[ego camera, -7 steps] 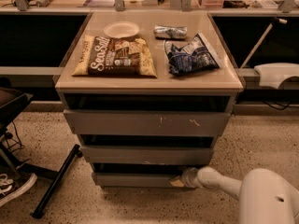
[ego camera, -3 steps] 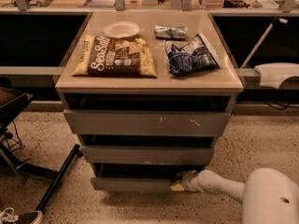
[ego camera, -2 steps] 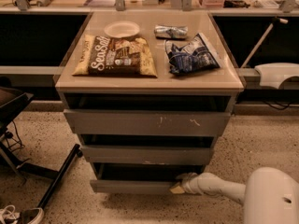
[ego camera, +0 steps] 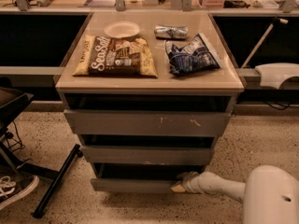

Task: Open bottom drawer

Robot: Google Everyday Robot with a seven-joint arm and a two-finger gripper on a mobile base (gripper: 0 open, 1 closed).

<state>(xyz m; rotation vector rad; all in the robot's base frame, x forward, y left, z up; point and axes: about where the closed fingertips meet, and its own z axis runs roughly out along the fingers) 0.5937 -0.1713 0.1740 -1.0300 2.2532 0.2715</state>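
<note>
- While the arm [ego camera: 215,185] reached in low from the right, the gripper [ego camera: 180,186] sat at the right end of the drawer [ego camera: 133,185], against its front.
- Whether the gripper was clenched on that front or loose could not be told.
- The drawer was the lowest of 3 grey fronts in the cabinet [ego camera: 60,90], just above the floor [ego camera: 261,143], under the middle front [ego camera: 147,155] and the top front [ego camera: 147,122].
- Its front ran left to right across the view, so nearly all of it lay to the left of the gripper.
- A dark gap showed above the front, so I judged the drawer to be partly out.
- The next pull, as I judged it, had to go straight out toward the camera, square to that long axis.
- Pulling from 1 end only, well off the middle, could skew the drawer in its runners.
</note>
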